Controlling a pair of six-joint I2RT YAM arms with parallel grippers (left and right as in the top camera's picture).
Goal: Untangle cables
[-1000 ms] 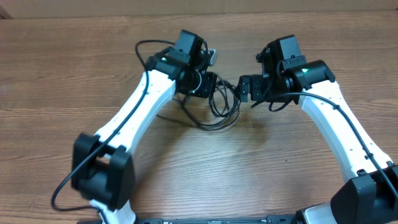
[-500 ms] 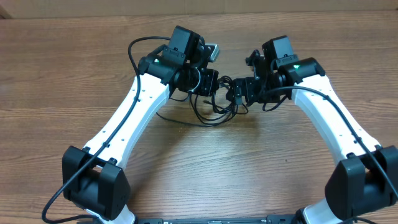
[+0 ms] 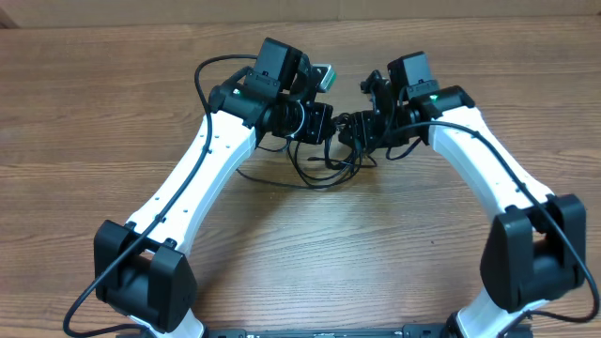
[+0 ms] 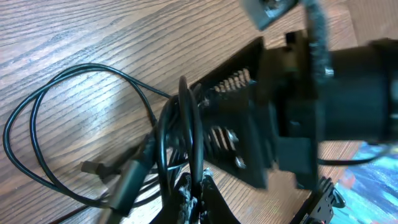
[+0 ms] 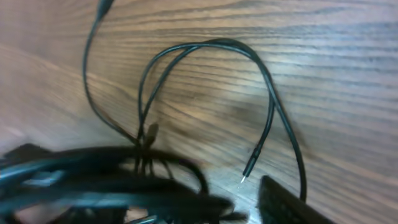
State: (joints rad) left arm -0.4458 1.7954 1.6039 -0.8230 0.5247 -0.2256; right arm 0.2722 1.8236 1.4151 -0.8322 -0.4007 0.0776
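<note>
Fingers [image 4: 184, 200] of the left gripper [image 3: 324, 124] clamp the cables [image 3: 324, 171], whose loops spread from there toward the robot across the tabletop [image 3: 94, 94], one tail trailing leftward. Beside the bundle sits the right gripper [image 3: 357, 132], its fingers half open, any movement of them unclear.

The left hand [image 3: 326, 122] and right hand [image 3: 360, 131] are nose to nose, with hardly any gap between them. The cables [image 3: 324, 174] fill that gap and loop onto the worktop [image 3: 94, 103] just in front. The white arms [image 3: 202, 169] wall in both sides. Bare wood lies behind and out wide.
</note>
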